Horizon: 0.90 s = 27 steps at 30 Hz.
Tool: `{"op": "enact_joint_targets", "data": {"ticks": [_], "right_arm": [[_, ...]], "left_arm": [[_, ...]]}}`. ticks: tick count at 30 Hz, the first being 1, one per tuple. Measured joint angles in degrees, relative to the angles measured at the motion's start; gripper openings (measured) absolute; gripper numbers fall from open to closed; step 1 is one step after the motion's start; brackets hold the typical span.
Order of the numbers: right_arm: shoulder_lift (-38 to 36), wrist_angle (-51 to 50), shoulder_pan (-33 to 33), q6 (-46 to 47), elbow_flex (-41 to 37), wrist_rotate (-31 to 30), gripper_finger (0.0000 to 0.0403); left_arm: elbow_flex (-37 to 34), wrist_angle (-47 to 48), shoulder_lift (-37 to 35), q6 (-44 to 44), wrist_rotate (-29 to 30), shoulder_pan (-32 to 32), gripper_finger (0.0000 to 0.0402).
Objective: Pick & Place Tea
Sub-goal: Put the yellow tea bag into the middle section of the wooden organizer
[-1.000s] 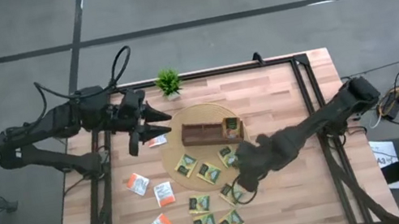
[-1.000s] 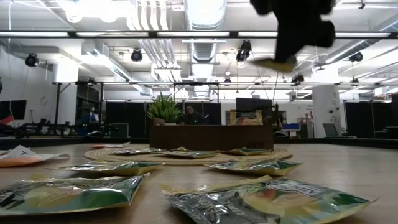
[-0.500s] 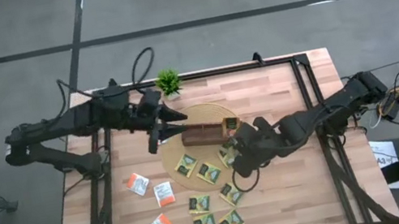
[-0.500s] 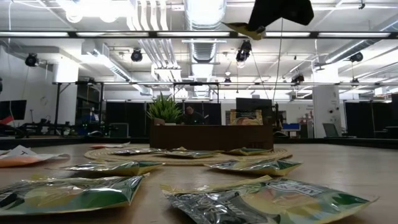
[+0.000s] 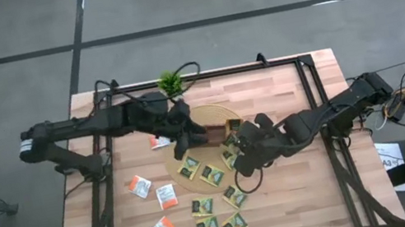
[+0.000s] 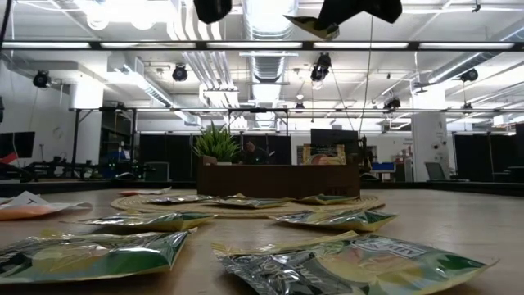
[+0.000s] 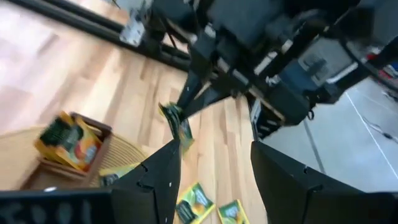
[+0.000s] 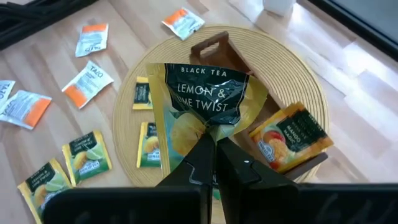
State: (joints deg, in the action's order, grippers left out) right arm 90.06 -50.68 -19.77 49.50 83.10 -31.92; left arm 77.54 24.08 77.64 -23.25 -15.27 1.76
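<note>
Carry step. Right gripper fingers clenched on green-yellow tea sachet, held aloft above brown tray. Left gripper fingers spread, empty, alongside. Next: close left gripper on sachet, release from right.

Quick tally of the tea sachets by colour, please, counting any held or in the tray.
White-and-orange sachets: 5
Green-and-yellow sachets: 8, one in the right gripper
Orange-fruit sachet in the tray: 1
Total: 14
</note>
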Motion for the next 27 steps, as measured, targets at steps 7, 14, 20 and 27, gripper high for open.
{"op": "enact_joint_targets", "data": {"ticks": [7,14,20,27], "right_arm": [[0.0,0.01,0.11,-1.96,0.14,-0.22,0.0008],[0.0,0.13,0.11,-3.03,0.15,-0.2,0.0008],[0.0,0.44,0.1,-3.65,0.14,-0.18,0.0008],[0.0,0.97,0.04,-4.69,0.14,0.2,0.0008]], "left_arm": [[0.0,0.04,3.87,-1.69,-2.94,-0.11,0.0188],[0.0,-1.3,7.01,-3.66,-3.17,-0.07,0.0188],[0.0,-6.53,9.0,-6.08,-3.11,-0.07,0.0188],[0.0,-6.71,10.44,-7.44,-2.68,-0.07,0.0188]]}}
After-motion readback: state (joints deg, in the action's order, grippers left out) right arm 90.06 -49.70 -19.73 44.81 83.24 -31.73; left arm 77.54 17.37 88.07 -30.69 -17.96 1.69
